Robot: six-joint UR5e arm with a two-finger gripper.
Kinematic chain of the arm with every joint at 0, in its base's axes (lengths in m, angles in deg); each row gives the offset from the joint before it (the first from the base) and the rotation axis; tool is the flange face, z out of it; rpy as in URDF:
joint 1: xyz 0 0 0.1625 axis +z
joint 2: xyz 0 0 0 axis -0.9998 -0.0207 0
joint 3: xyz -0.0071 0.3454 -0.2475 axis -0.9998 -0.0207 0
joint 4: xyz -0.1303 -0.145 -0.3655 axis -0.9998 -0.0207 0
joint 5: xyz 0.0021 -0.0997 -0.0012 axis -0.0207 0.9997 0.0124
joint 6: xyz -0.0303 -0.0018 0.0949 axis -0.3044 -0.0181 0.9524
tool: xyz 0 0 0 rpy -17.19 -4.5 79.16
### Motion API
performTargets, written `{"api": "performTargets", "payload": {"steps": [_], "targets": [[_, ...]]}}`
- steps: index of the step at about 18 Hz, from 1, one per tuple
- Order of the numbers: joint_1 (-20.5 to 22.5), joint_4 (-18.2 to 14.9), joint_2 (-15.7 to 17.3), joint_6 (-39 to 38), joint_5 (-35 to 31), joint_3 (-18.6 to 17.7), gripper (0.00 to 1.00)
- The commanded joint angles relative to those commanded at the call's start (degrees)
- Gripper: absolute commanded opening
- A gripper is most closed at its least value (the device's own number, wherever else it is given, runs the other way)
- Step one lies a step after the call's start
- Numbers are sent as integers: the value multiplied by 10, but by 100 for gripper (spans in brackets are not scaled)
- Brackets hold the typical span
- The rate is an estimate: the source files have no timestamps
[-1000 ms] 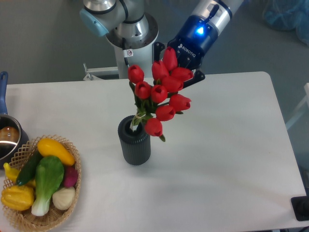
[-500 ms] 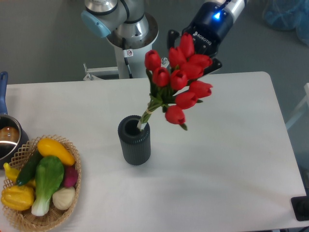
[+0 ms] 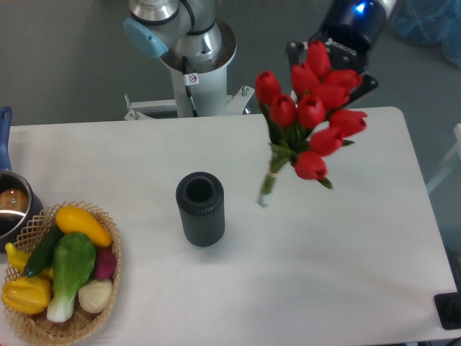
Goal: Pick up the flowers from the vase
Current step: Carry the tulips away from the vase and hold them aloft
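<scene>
The flowers [image 3: 311,115], a bunch of red tulip buds with green leaves and tied stems, hang in the air to the right of the vase, their stem ends fully out of it and above the table. My gripper [image 3: 330,63] is shut on the flowers at the top of the bunch, its fingers mostly hidden behind the buds. The vase [image 3: 200,209], dark grey and ribbed, stands upright near the table's middle with its round mouth empty.
A wicker basket [image 3: 101,310] of vegetables sits at the front left. A metal pot [image 3: 11,209] with a blue handle is at the left edge. The arm's base [image 3: 191,43] stands behind the table's far edge.
The gripper has moved up and to the right with the flowers. Their stems have come out of the vase, which stays in place.
</scene>
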Motion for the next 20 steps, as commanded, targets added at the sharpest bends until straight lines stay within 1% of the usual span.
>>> {"api": "performTargets", "payload": {"steps": [1,2,3,6,7,9,10,15,19,20], "targets": [[0,1,-12,26,-5,8,19],[0,1,-20,68,-21,11,19],[-1,1,-21,77,-39,12,19],[-8,1,-20,79,-104,13,20],[-17,1,-24,84,-142,19,23],[-39,-1,-46,80,-193,47,24],[-46,-1,-49,77,-217,55,24],[-74,-1,-69,79,-329,67,22],[-92,-2,-98,80,-403,81,21],[-93,-2,-108,80,-411,81,20]]}}
